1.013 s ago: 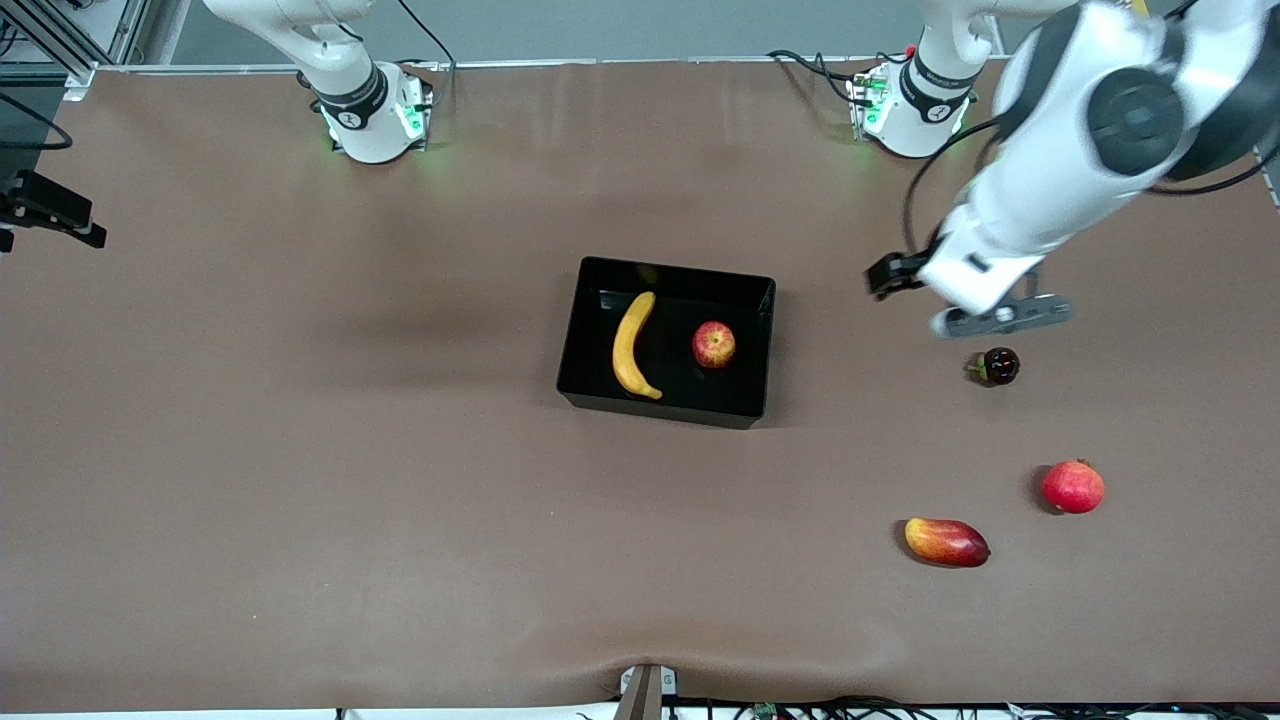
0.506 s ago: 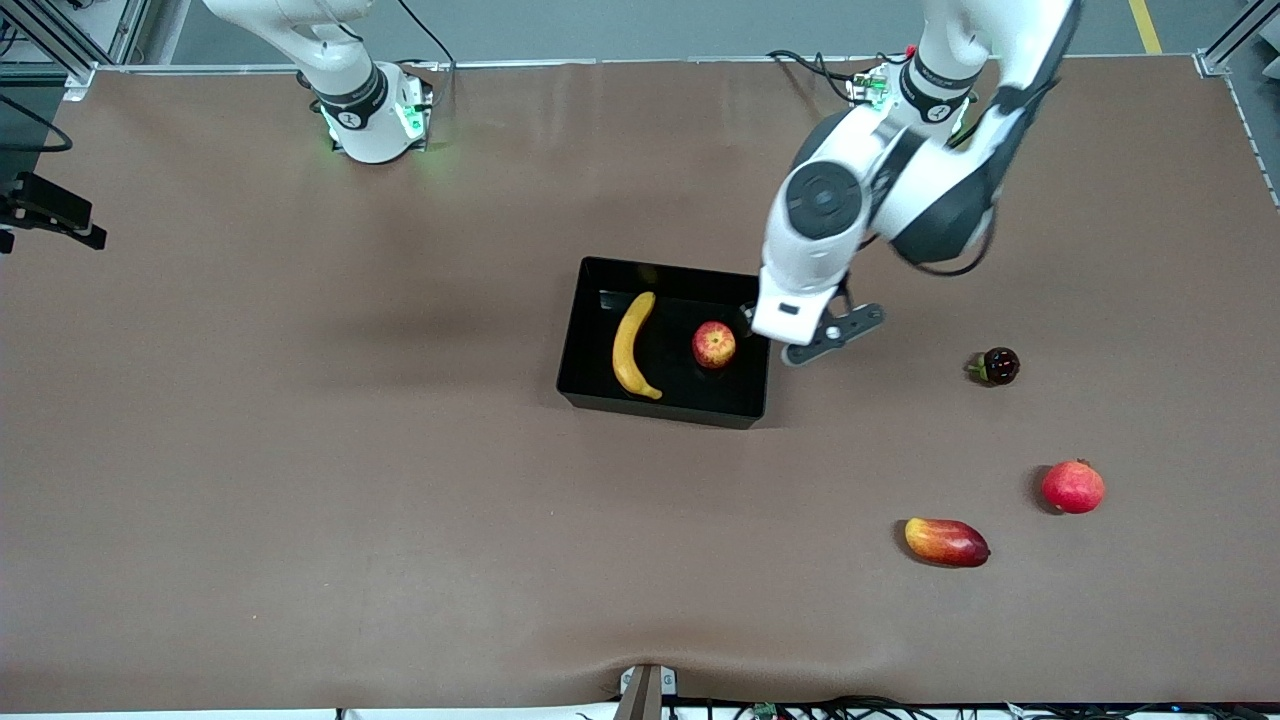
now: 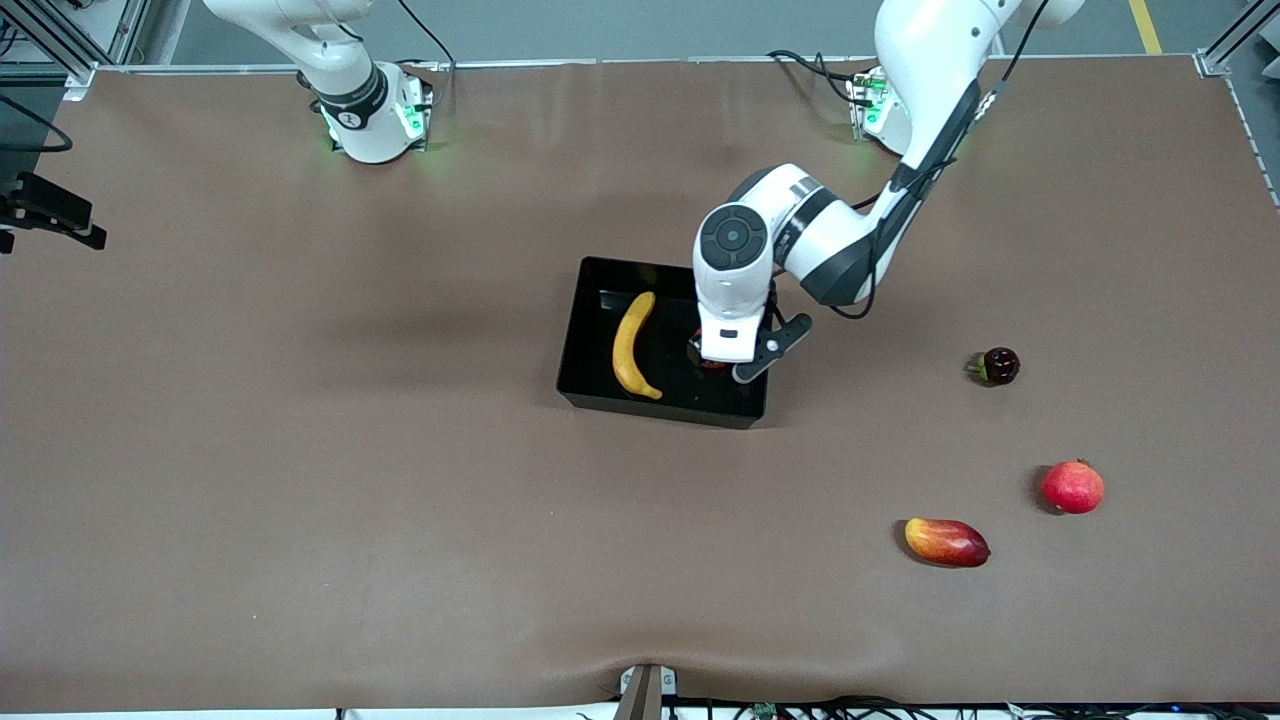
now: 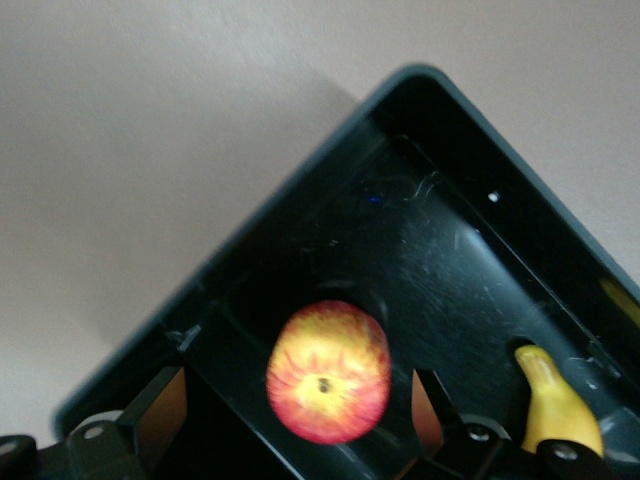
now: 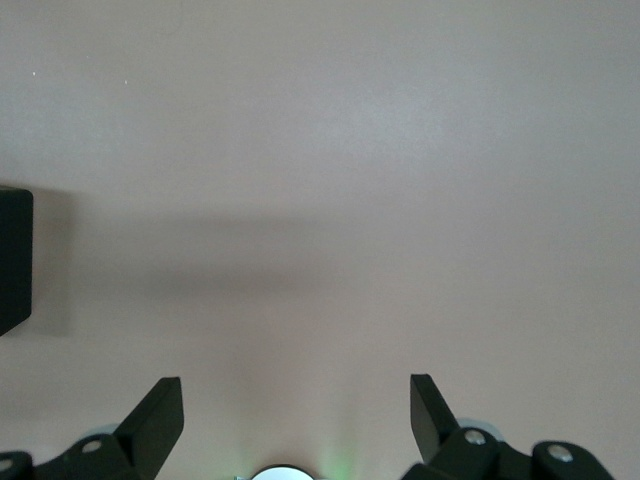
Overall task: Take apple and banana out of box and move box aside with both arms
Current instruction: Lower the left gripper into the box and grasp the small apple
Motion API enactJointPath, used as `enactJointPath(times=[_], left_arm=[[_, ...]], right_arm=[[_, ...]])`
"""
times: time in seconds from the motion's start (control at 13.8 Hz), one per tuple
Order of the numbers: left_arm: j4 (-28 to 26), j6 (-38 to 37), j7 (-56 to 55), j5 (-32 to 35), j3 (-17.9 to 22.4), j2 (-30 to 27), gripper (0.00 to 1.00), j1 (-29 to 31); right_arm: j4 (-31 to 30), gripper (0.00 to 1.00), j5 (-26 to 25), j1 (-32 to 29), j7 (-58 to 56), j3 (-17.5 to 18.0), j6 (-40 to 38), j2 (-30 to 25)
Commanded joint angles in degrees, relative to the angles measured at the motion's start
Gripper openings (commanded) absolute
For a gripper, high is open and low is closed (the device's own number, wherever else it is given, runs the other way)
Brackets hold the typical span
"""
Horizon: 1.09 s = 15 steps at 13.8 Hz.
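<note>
Apple (image 4: 328,372), small and red streaked with yellow, sits inside the black box (image 3: 590,330) at the end toward the left arm, stem end facing up. Directly above it hangs the left gripper (image 4: 298,405), fingers spread wide with nothing held; in the left wrist view the apple lies squarely between the two fingertips, touching neither. A straight descent looks like all that is needed before closing.

Beside the apple, toward the right arm's end of the box, lies the banana (image 3: 632,346), its long axis running from farther to nearer the front camera.

Over bare table (image 5: 330,150), the right gripper (image 5: 297,412) waits with its fingers also wide apart and empty, well apart from the box.
</note>
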Motion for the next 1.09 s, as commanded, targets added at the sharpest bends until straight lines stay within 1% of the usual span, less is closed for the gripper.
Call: enactJointPath(times=[0.0,0.22,0.43,0.72,0.8,0.94,1.01], left_arm=[[1.34,3.28,-4.60,1.83,0.19,2.75,1.00,-1.21],[1.34,4.35,-8.39,5.25,0.19,5.22,1.00,-1.91],[1.08,6.72,-9.36,5.44,0.19,7.24,1.00,-2.62],[0.99,6.72,-8.84,5.79,0.19,8.21,0.99,-2.70],[0.99,6.64,-8.31,5.79,0.10,8.13,0.73,-2.62],[1.25,6.37,-7.78,5.79,0.10,7.86,0.10,-2.62],[1.34,6.28,-6.65,5.79,0.10,7.69,0.00,-2.53]], right_arm=[[0.54,1.00,0.04,-1.03,-0.67,0.58,-0.01,0.26],[0.54,1.00,0.04,-1.03,-0.67,0.58,-0.01,0.26],[0.54,1.00,0.04,-1.03,-0.67,0.58,-0.01,0.26],[0.54,1.00,0.04,-1.03,-0.67,0.58,-0.01,0.26],[0.54,1.00,0.04,-1.03,-0.75,0.58,-0.01,0.26],[0.54,1.00,0.04,-1.03,-0.67,0.58,-0.01,0.26],[0.45,1.00,0.13,-1.03,-0.67,0.58,-0.01,0.26]])
